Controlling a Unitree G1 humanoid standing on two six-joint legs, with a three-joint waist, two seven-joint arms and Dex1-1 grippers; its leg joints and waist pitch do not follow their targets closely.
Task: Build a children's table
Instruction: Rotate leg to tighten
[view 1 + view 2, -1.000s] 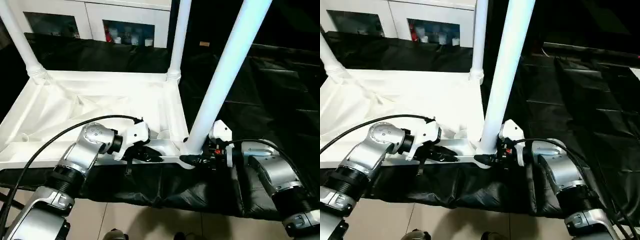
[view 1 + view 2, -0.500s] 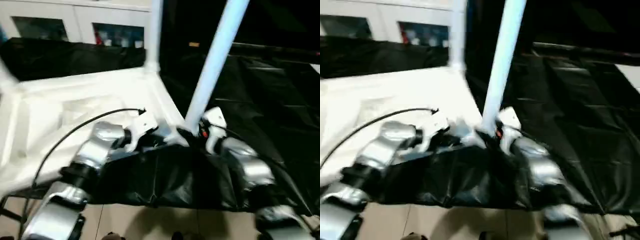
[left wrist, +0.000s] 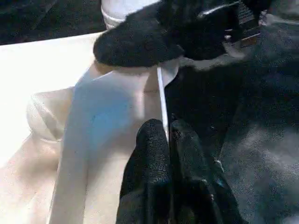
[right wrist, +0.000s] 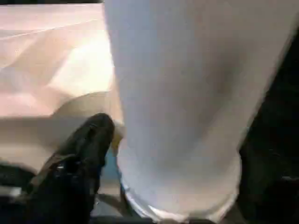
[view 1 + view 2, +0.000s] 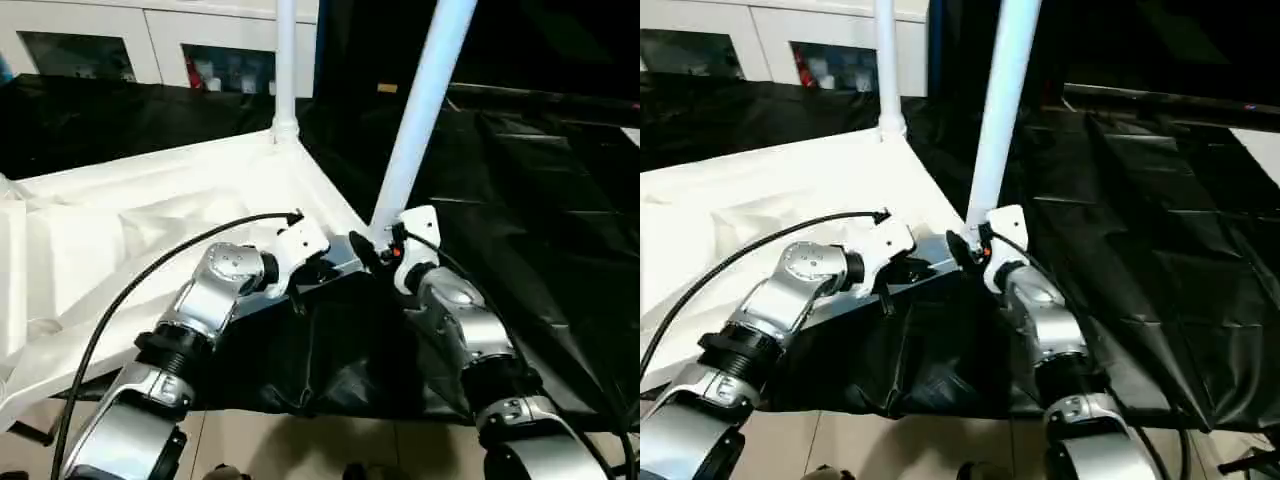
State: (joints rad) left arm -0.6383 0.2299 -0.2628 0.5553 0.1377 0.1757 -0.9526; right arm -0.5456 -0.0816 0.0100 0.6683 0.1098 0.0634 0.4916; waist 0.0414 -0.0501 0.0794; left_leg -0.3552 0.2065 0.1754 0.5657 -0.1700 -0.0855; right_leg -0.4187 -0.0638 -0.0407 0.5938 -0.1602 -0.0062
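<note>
The children's table lies upside down, its white top [image 5: 150,200] spread over the black cloth. A near leg [image 5: 420,110] rises from the corner socket in front of me, and a second leg [image 5: 285,70] stands at the far corner. My left gripper [image 5: 318,272] is shut on the top's thin front rim [image 3: 161,93] just left of that near corner. My right gripper [image 5: 372,250] straddles the near leg's base, open. In the right wrist view one black finger [image 4: 88,144] stands just beside the leg's collar [image 4: 177,186]; the other finger is hidden behind the leg.
Black cloth [image 5: 540,180] covers the work surface to the right and hangs over the front edge. White cabinets with glass doors [image 5: 150,45] stand behind. A black cable [image 5: 130,290] loops from my left arm. Bare floor [image 5: 250,440] lies below.
The table top has swung round, its near corner now farther from me and the far leg more to the left. Both grippers went with that corner. The camera has shifted too.
</note>
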